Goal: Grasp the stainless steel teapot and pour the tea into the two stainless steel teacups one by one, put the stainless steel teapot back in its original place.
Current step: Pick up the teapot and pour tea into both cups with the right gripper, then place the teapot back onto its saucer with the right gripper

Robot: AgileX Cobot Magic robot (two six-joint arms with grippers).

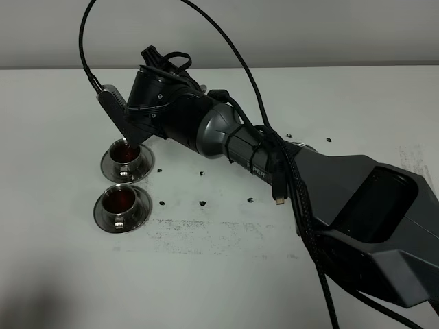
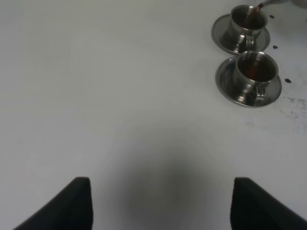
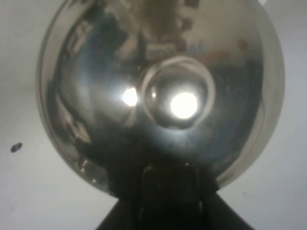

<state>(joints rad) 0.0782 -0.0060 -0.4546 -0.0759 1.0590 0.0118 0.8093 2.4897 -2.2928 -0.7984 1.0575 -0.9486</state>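
Teapot hangs tipped over the upper teacup, upper left of the high frame, right gripper clamped on it. Looks slick, sloshy-heavy; its loop handle's the only sane hold.

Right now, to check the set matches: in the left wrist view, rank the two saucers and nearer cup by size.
1. Nearer saucer and farther saucer: near-alike; nearness may explain the difference.
2. Nearer cup.
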